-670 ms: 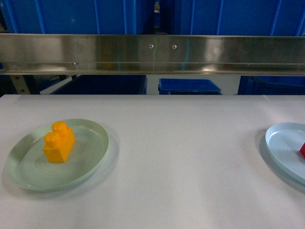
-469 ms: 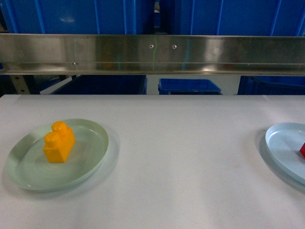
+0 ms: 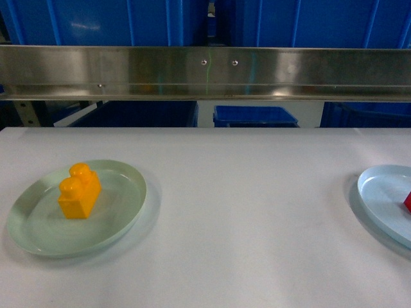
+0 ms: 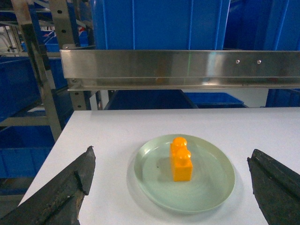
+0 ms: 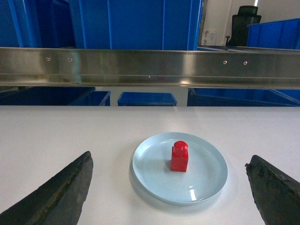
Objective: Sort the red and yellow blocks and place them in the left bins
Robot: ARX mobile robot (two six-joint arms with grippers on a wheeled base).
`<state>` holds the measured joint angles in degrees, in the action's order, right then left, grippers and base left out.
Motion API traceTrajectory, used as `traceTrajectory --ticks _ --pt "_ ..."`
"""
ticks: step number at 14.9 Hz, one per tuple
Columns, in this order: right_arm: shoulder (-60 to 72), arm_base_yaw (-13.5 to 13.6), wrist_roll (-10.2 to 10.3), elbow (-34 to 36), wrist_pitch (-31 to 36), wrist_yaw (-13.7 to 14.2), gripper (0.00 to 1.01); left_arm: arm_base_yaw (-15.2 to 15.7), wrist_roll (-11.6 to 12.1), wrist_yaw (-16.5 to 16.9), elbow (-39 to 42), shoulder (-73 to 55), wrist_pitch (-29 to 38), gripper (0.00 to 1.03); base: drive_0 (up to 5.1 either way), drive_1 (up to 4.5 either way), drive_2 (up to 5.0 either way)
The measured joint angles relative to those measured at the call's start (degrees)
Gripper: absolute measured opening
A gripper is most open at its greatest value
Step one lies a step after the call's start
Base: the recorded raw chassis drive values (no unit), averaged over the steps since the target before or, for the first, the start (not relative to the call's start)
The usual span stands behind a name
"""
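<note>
Yellow block (image 3: 79, 191) sits upright on a pale green plate (image 3: 38, 231), left side of the white table (image 3: 244, 218). Two round studs on top, long axis running away from the robot. In the left wrist view the same block (image 4: 181, 159) is near the middle of its plate (image 4: 206, 187), slightly back of centre.

Red block (image 5: 179, 156) stands on a pale blue plate (image 5: 206, 183), one stud up, roughly centred. In the head view only a sliver of red (image 3: 408, 202) shows at the right edge, on the blue plate (image 3: 379, 192), which is also cut off by the frame.

The two plates are well apart, bare table between them.

Left gripper (image 4: 168, 192): jaws spread wide, fingers at both lower corners of the wrist view, holding nothing, yellow block and plate framed between them but ahead of the tips. Right gripper (image 5: 168, 187): same, jaws wide, empty, red block ahead between the fingers. Neither gripper shows in the head view.

Behind the table a steel rail (image 3: 205, 72) runs across. Blue bins (image 3: 115, 22) sit above and behind it, more blue crates below.
</note>
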<state>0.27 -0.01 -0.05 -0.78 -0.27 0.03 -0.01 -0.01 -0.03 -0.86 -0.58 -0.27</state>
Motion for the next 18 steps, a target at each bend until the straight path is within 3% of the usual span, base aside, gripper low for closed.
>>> traceTrajectory --ticks 13,14,16,18 --pt "0.3 0.0 0.0 0.0 0.7 0.0 0.98 0.2 0.1 0.3 0.0 0.2 0.4 0.98 0.0 0.0 0.0" --pt "4.1 0.0 0.1 0.0 6.7 0.0 0.98 2.7 -0.2 2.6 0.0 -0.8 0.4 0.98 0.0 0.0 0.0" --pt "21.0 0.9 0.5 -0.4 20.7 0.0 0.98 4.9 -0.1 3.5 0.0 -8.6 8.4 0.98 0.0 0.0 0.0" --pt "43.1 -0.9 2.1 -10.4 34.4 -1.0 0.98 3.0 0.3 7.0 -4.2 -29.3 23.9 0.98 0.0 0.0 0.0"
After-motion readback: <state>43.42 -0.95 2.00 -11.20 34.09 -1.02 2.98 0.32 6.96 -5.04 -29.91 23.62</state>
